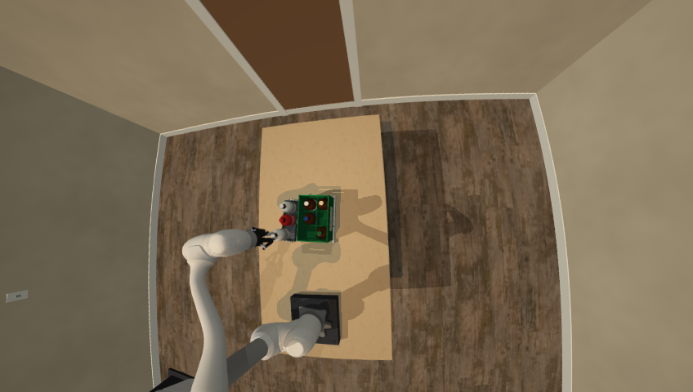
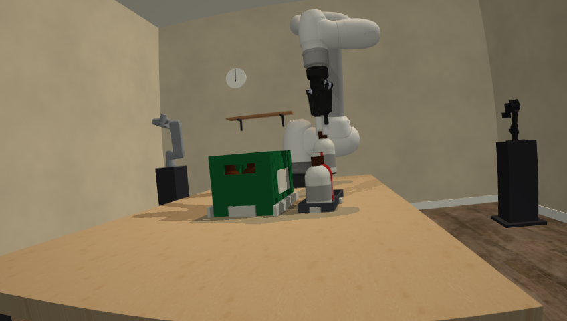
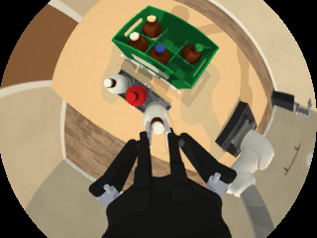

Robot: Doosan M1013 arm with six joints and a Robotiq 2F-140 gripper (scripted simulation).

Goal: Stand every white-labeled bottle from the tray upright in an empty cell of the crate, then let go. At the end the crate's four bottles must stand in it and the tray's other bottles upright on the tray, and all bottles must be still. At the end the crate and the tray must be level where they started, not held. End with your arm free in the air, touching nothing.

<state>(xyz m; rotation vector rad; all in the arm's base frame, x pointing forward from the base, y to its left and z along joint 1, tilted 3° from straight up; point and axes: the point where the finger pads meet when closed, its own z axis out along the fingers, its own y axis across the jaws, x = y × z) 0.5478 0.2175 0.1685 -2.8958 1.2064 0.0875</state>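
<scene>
My gripper [image 1: 270, 237] [image 2: 322, 129] [image 3: 157, 125] is shut on the neck of a white-labeled bottle [image 1: 280, 234] [image 2: 325, 148] [image 3: 157, 113], which hangs roughly upright, raised above the near end of the dark tray [image 2: 303, 206] [image 3: 153, 100]. Another white bottle [image 1: 289, 206] [image 2: 317, 178] [image 3: 119, 83] stands at the tray's far end. A red bottle [image 1: 285, 220] [image 3: 137, 96] stands mid-tray. The green crate [image 2: 243, 190] [image 3: 203, 69] holds white-capped, cream-capped, blue-capped and green-capped brown bottles. Two cells look empty: the middle one beside the blue cap and the near one beside the green cap.
The crate stands close alongside the tray, its walls higher than the tray. Light brackets [image 2: 241, 210] edge the crate's foot. The arm's dark base plate [image 1: 332, 335] is on the wooden table [image 1: 320, 155], at the near end. Other robots on pedestals [image 2: 519, 178] stand away from the table.
</scene>
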